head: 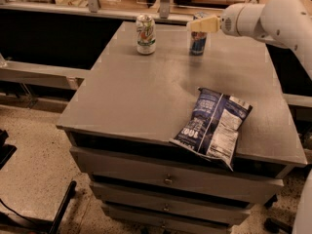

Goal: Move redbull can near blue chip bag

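Observation:
The redbull can (197,44) stands upright at the far middle of the grey cabinet top (136,91). Its top part is hidden behind my gripper (201,25), which reaches in from the right on a white arm (273,18) and sits at the level of the can's top. The blue chip bag (213,126) lies flat at the front right of the cabinet top, with its lower corner hanging over the front edge. It is well apart from the can.
A white and green soda can (146,34) stands upright to the left of the redbull can. The cabinet has drawers (168,179) below its front edge. A rail with posts (92,4) runs behind the cabinet.

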